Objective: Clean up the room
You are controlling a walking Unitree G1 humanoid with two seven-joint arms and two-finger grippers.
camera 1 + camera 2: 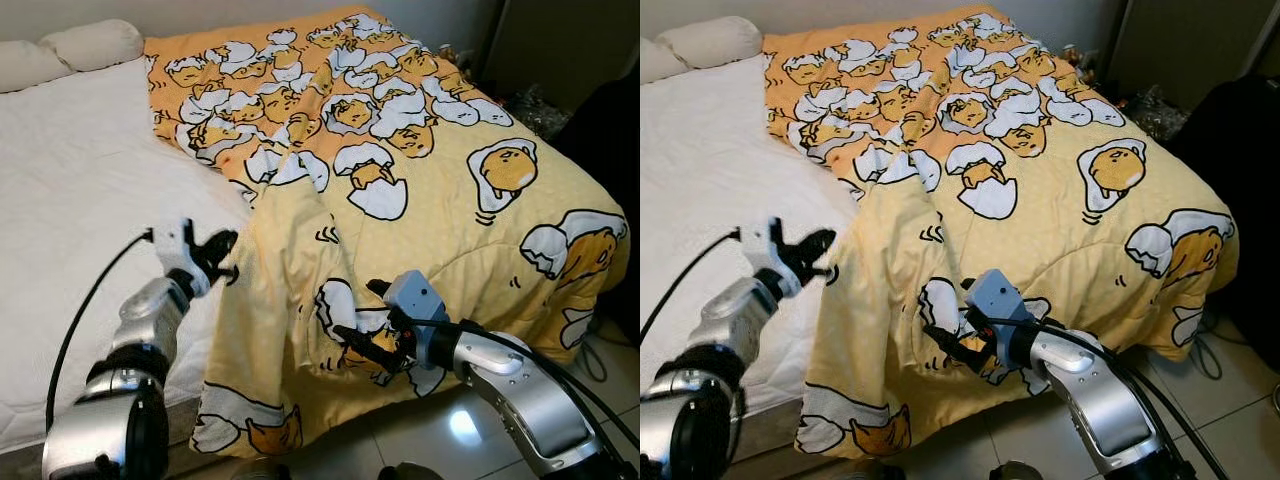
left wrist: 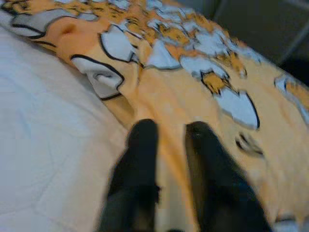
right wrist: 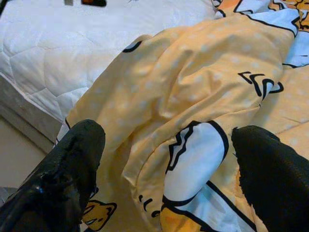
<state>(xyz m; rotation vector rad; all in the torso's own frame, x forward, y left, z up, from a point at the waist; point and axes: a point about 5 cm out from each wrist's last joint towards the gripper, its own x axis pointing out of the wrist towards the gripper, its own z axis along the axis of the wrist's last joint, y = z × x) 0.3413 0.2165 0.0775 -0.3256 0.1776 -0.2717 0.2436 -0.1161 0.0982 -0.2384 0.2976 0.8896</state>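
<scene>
A: What is hard to make out here?

B: The left wrist view is blurred. The far corner of the bed [image 1: 70, 190] runs out of frame, and dark clutter [image 1: 535, 105] beyond the bed's far right side is too dim to name. A black shape [image 1: 1240, 150] at the right edge is cut off.

A: Where does the blanket lie?

B: The yellow blanket [image 1: 420, 190] with the egg cartoon print covers the right half of the bed, and its near edge hangs over the side toward the tiled floor [image 1: 440, 430]. The left half is bare white mattress, with pillows [image 1: 90, 45] at the far left.

A: And the end effectors?

B: The left end effector [image 1: 222, 255] sits at the blanket's left edge, where it meets the mattress. Its fingers [image 2: 140, 145] are a little apart, fabric showing between them; I cannot tell whether they touch it. The right end effector [image 1: 365, 345] is at the hanging edge, its fingers [image 3: 72, 164] spread wide with a fold of blanket between them, not clamped.
</scene>
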